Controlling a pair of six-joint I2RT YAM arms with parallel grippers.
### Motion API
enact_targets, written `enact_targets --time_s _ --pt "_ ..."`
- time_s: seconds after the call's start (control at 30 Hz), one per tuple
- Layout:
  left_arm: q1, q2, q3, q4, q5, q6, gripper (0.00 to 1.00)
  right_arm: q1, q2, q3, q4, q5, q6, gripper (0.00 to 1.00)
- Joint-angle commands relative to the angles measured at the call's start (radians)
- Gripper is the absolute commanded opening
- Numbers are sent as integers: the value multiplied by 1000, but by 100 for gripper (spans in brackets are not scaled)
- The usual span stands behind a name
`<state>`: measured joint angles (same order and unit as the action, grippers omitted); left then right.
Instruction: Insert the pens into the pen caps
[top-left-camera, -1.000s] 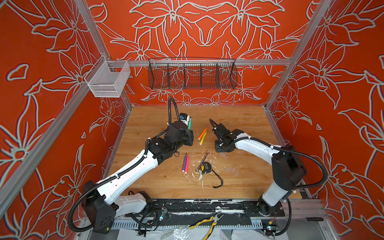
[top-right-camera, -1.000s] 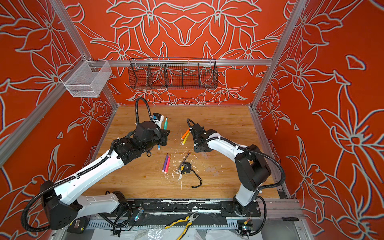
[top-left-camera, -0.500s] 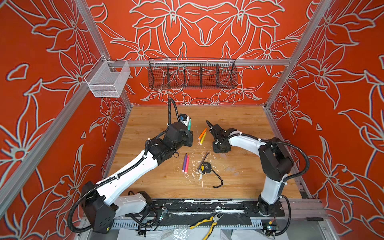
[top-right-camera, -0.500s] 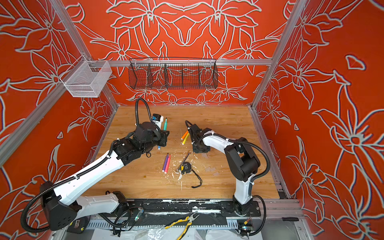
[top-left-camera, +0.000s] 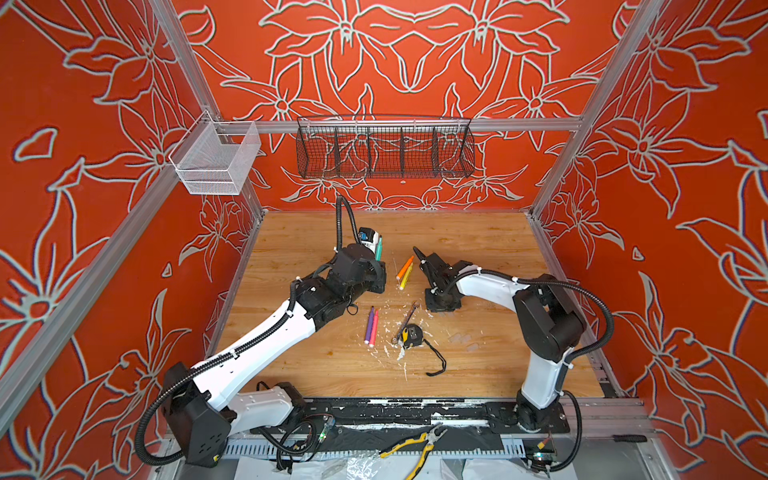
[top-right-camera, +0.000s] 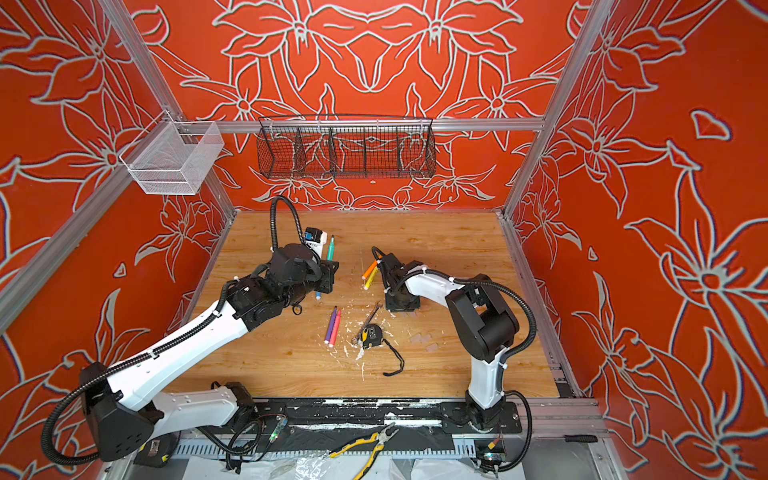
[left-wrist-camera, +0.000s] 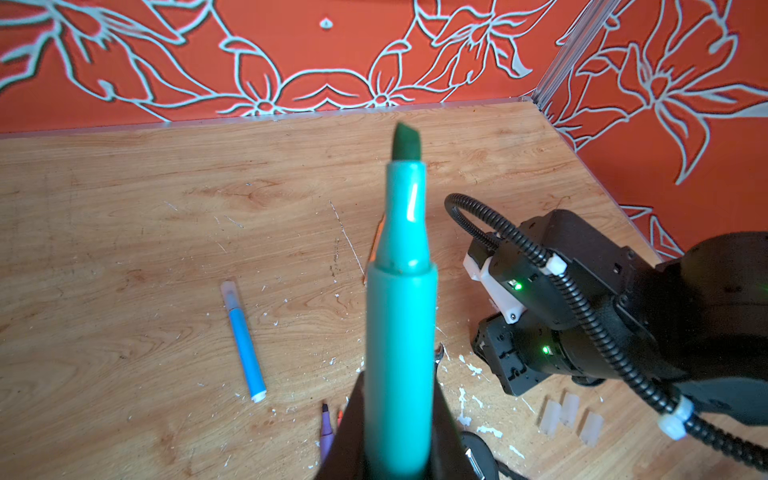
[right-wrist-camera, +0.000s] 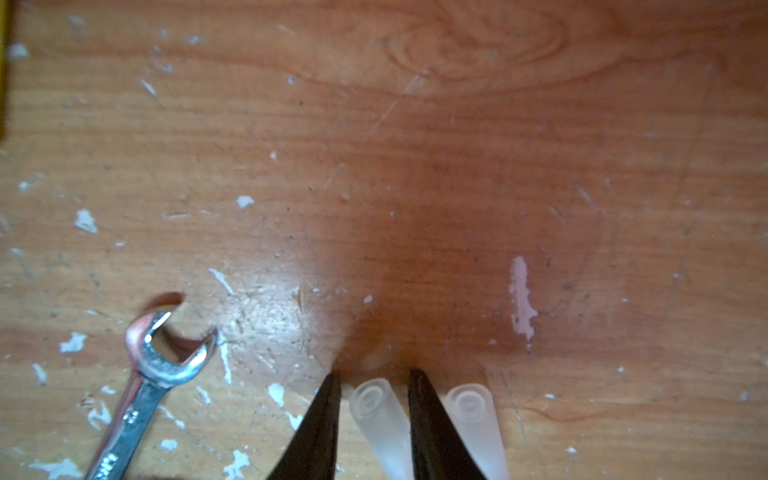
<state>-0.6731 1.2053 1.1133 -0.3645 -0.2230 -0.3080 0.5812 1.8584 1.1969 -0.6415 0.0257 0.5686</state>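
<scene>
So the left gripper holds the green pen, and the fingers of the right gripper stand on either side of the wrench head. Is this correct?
Not quite. The right gripper stands around a clear pen cap, not the wrench, which lies apart from the fingers. The right wrist view shows this. The left gripper does hold the green pen.

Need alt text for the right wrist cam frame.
The right gripper straddles a clear pen cap lying on the wooden table, a second cap just outside one jaw. A steel wrench head and white paint flecks lie nearby.
</scene>
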Motion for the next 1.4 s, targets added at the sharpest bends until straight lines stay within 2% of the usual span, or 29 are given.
enact_targets --time_s 0.0,0.5,0.57,0.73,0.87,1.0,1.37 --pt "7 -20 -4 12 1 1 0 -6 -3 -40 -10 -12 26 31" --pt "7 -18 -3 13 11 -2 0 17 -55 -118 3 7 39 36" --pt "7 -19 -3 13 13 -2 0 17 -42 -115 6 4 42 29" --pt "7 -17 -3 16 25 1 0 17 -24 -112 16 11 44 26" --pt "7 -18 -4 27 67 15 0 17 -26 -113 18 19 49 26" --pt "7 -26 -12 39 86 18 0 19 -21 -111 13 32 49 35" --pt "7 -33 -17 44 108 23 0 20 -9 -113 14 57 51 31"
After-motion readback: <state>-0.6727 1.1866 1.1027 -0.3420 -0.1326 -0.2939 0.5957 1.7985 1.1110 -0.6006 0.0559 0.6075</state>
